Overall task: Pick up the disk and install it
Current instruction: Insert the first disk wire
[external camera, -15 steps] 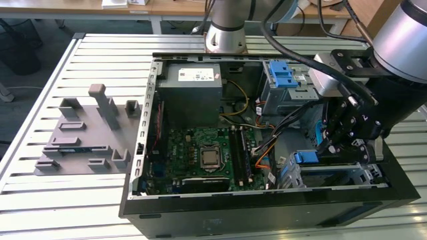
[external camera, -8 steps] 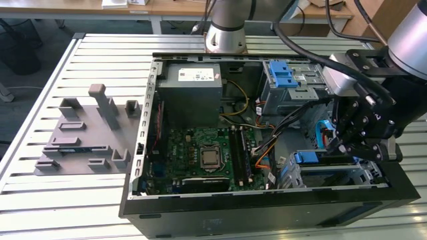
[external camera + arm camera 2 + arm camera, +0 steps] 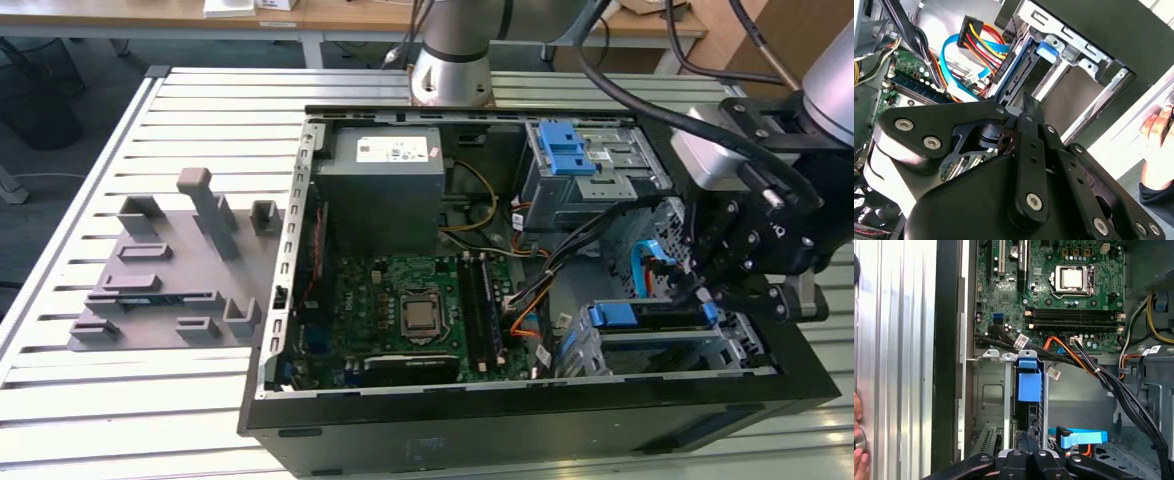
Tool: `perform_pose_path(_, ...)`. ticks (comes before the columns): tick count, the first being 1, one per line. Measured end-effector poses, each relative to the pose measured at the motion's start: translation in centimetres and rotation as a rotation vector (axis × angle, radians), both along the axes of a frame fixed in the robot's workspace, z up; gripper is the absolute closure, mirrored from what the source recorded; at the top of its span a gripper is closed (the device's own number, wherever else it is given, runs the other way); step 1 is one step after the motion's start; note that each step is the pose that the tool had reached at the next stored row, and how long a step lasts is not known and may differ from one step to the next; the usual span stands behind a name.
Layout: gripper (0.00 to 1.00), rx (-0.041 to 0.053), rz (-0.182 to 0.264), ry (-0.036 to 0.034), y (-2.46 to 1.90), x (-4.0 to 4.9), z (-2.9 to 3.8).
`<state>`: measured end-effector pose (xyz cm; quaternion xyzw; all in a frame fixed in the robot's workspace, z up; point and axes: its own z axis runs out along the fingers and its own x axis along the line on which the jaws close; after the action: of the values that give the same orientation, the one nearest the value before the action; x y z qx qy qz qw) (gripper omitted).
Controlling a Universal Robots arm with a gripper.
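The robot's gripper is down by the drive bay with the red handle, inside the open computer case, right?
Not quite: the handle is blue, not red, as the first wrist view shows. The rest holds: the gripper is down by the drive bay inside the open computer case.

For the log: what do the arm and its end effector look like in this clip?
The arm has silver-grey tubular links with black cables draped alongside. The end effector is matte black, built from flat linkage plates joined by silver screw heads, as the second wrist view shows. A pale grey housing sits behind it.
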<state>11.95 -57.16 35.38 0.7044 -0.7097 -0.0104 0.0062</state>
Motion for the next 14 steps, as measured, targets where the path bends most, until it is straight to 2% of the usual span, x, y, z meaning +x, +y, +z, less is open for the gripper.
perform_pose_path(6, 0.89, -0.0002, 0.0, -0.0041, 0.53, 0.09, 0.52)
perform_pose_path(7, 0.89, -0.0003, 0.0, -0.0056, 0.74, 0.12, 0.66)
perform_pose_path(14, 0.89, -0.0003, 0.0, -0.0064, 1.28, 0.57, 0.75)
